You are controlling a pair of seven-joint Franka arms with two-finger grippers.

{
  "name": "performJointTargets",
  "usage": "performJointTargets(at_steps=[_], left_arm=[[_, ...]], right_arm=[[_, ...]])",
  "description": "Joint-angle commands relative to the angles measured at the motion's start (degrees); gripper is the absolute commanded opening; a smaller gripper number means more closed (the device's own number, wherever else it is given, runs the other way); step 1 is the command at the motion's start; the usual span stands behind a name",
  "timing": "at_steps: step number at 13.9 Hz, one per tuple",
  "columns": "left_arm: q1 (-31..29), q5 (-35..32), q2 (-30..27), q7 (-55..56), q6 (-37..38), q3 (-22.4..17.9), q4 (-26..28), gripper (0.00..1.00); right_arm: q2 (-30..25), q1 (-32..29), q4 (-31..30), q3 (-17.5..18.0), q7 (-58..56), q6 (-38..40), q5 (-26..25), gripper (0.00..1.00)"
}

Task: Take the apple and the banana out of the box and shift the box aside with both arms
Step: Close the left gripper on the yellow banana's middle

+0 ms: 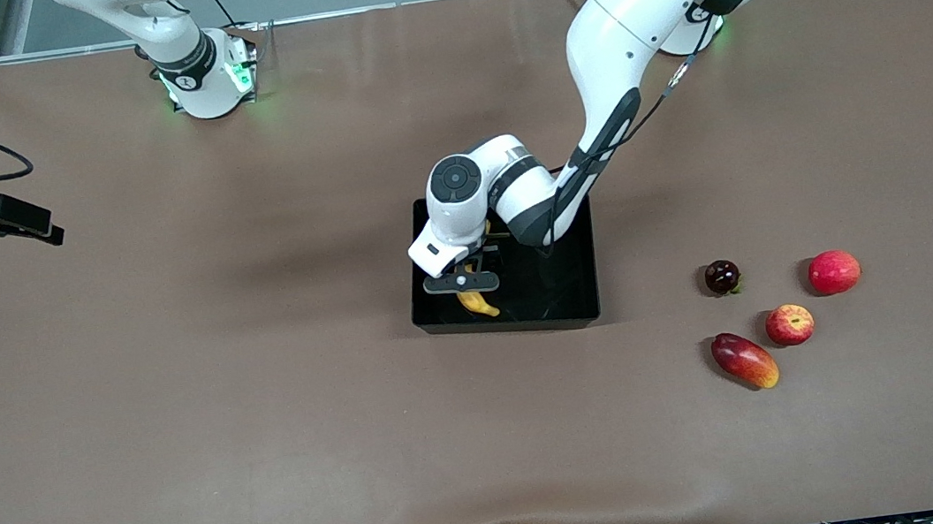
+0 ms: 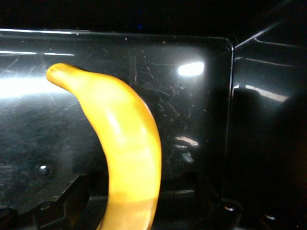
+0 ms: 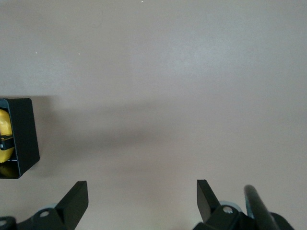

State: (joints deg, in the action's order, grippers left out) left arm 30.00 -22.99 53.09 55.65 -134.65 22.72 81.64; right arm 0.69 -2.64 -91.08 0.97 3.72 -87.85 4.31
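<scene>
As I count from the table edge nearest the front camera toward my bases, the stock reads so.

Item: oblong red-and-yellow fruit, on the table toward my left arm's end. Not mine to move.

Item: the apple, just beside that fruit and a little farther back. It is out of the box and on the cloth, so that half looks done.

Item: plain pinkish-red fruit and a small dark round fruit, farther again, apart from each other.

Item: the banana, lying on the floor of the box at the end toward my right arm.
- Handling, by my reckoning: light, smooth-skinned, firm enough for a pinch but easily bruised.
- Best hold: across the thick middle of the curve, not at the tapering tip, where it would swing or slip.

Item: the box itself, glossy black and low-walled. Probably light and slick, and too broad for one hand. I would take a wall at each end, one hand apiece.

Item: my left gripper, down in the box over the banana, fingers spread wide and pinching nothing.

Item: my right gripper, waiting above bare table at my right arm's end, well apart from the box, fingers likewise spread and empty.
</scene>
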Motion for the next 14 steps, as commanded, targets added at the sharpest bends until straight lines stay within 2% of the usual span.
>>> performJointTargets(at_steps=[1, 2, 3, 4, 6, 11, 14], left_arm=[[0.76, -1.45, 1.58, 1.13, -1.67, -1.27, -1.31, 1.00], [0.76, -1.45, 1.49, 0.86, -1.67, -1.28, -1.31, 0.92], [0.68, -1.53, 1.40, 0.69, -1.67, -1.28, -1.31, 0.70], [0.76, -1.54, 1.40, 0.69, -1.67, -1.36, -1.40, 0.42], [0.59, -1.53, 1.05, 0.51, -1.67, -1.45, -1.40, 0.02], [-0.64, -1.71, -2.28, -1.68, -0.45, -2.07, -1.40, 0.00], [-1.60, -1.62, -5.35, -1.95, 3.67, -1.98, -1.40, 0.00]], right_arm=[[1.42, -1.67, 1.87, 0.88, -0.99, 0.40, 0.87, 1.00], [1.95, -1.49, 1.95, 0.88, -0.90, 0.40, 0.87, 1.00], [1.95, -1.23, 1.95, 0.88, -0.99, 0.40, 0.87, 1.00], [1.95, -1.49, 1.95, 0.88, -0.90, 0.49, 0.87, 1.00], [2.39, -1.58, 1.87, 0.88, -0.99, 0.49, 0.87, 1.00], [4.14, -1.31, 1.87, 0.97, -0.99, 1.19, 0.87, 1.00], [5.29, -1.32, 1.87, 0.97, -1.43, 3.99, 0.79, 1.00]])
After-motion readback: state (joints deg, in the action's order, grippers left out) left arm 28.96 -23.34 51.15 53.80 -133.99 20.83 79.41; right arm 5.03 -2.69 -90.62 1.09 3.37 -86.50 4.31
